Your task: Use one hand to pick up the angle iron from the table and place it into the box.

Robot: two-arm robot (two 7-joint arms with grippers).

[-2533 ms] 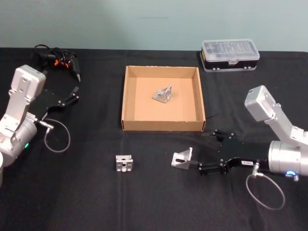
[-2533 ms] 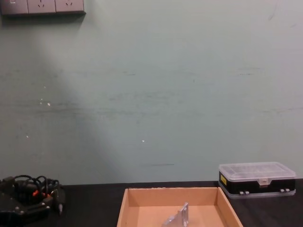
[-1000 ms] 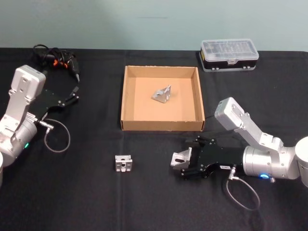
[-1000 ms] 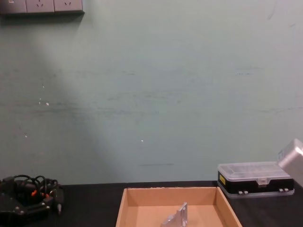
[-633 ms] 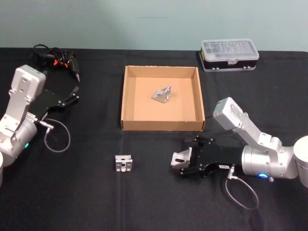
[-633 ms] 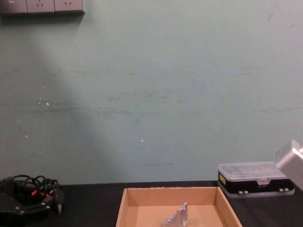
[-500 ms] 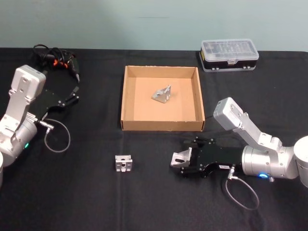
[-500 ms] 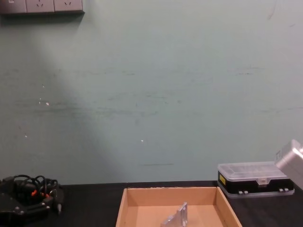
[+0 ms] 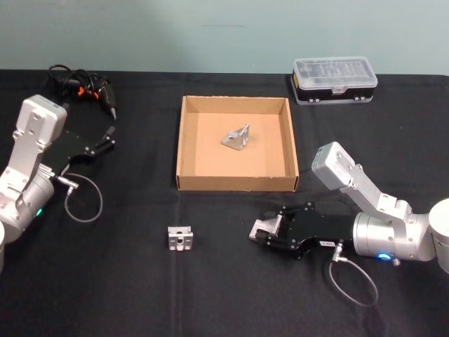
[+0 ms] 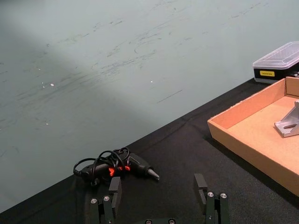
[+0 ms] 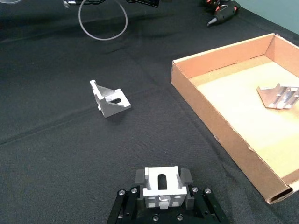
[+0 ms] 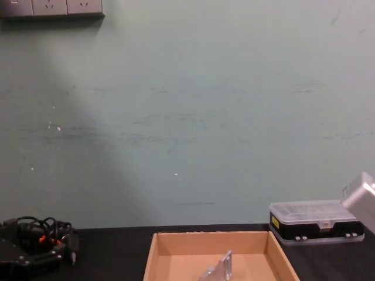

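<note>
My right gripper [image 9: 262,234] is clamped across the angle iron [image 11: 160,185] on the table [image 9: 210,295], near the box [image 9: 181,151], probably ready to lift. My left gripper [image 9: 104,138] is parked far left, fingers apart.

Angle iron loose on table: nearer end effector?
Right. Right end effector, shut on a second angle iron, sits right of the loose angle iron; left end effector is farther back-left.

We see a silver angle iron [image 9: 265,228] clamped in the right gripper's [image 9: 262,234] jaws near the tan box [image 9: 237,184]. Another angle iron [image 9: 237,136] lies inside.
</note>
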